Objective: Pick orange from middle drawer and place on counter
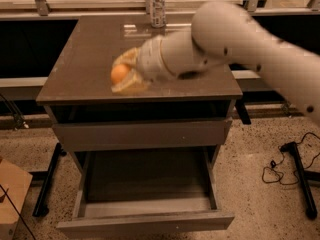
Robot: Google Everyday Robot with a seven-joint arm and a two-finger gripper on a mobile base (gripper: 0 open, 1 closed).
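My gripper (pixel 121 76) is shut on the orange (pixel 119 74) and holds it above the front left part of the counter (pixel 80 59). The tan fingers (pixel 131 86) wrap the fruit above and below. My white arm reaches in from the upper right and hides the back right of the counter, where the white bowl is out of view. The middle drawer (pixel 145 221) stands pulled open below, its dark floor bare.
A clear bottle (pixel 157 5) stands at the counter's back edge. A closed matching drawer front (pixel 142 134) sits under the counter. A cardboard box (pixel 10 196) is on the floor at left, cables (pixel 280 164) on the floor at right.
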